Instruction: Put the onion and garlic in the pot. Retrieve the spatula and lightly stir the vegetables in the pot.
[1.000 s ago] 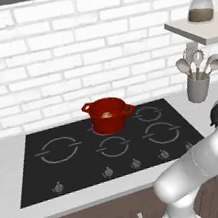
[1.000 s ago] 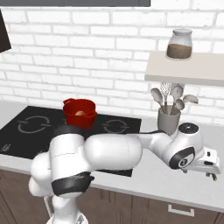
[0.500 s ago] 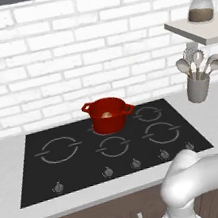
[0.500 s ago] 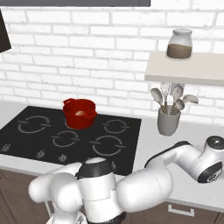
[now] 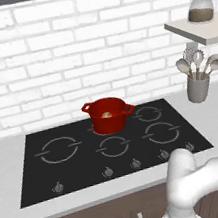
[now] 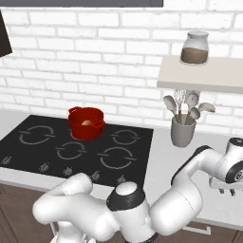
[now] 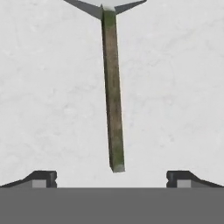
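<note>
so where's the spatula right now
In the hand view the spatula lies flat on the pale counter, its handle pointing between the open jaws.

left base view: from behind the arm's left, facing forward and down over the hob and red pot. right base view: same hob and pot, from the right. hand view: close, straight down on pale worktop.

A pale grey surface is carrying a black cooktop and a grey utensil cup. The spatula is lying flat on it. A wall shelf is bearing a jar.
</note>
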Controlling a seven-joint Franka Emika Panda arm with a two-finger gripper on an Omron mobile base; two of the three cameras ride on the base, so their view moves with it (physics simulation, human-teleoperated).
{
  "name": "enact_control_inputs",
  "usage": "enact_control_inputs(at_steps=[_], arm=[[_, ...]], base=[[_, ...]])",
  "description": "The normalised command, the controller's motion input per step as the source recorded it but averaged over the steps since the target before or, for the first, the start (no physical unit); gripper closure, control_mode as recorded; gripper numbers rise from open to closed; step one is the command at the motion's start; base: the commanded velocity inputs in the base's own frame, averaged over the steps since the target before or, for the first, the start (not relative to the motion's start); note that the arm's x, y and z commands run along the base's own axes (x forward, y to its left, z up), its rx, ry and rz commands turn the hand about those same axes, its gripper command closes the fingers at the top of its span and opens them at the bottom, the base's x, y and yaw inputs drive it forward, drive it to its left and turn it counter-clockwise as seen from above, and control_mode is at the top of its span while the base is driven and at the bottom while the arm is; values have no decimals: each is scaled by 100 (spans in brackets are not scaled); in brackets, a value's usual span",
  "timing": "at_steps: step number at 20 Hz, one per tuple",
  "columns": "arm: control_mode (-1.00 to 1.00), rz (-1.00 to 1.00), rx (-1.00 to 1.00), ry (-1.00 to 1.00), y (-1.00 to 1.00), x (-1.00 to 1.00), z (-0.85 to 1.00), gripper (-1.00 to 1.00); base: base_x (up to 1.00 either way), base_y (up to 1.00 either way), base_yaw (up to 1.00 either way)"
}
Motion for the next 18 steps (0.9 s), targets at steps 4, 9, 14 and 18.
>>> enact_control_inputs(at_steps=[4,9,14,18], arm=[[-100,16,6,1,-27,32,-51,-100],[-100,18,6,0,-26,31,-42,100],[-100,17,0,0,33,6,-65,100],[-100,14,0,-2,69,-46,-57,100]], base=[[0,0,0],[0,0,0],[0,0,0],[0,0,0]])
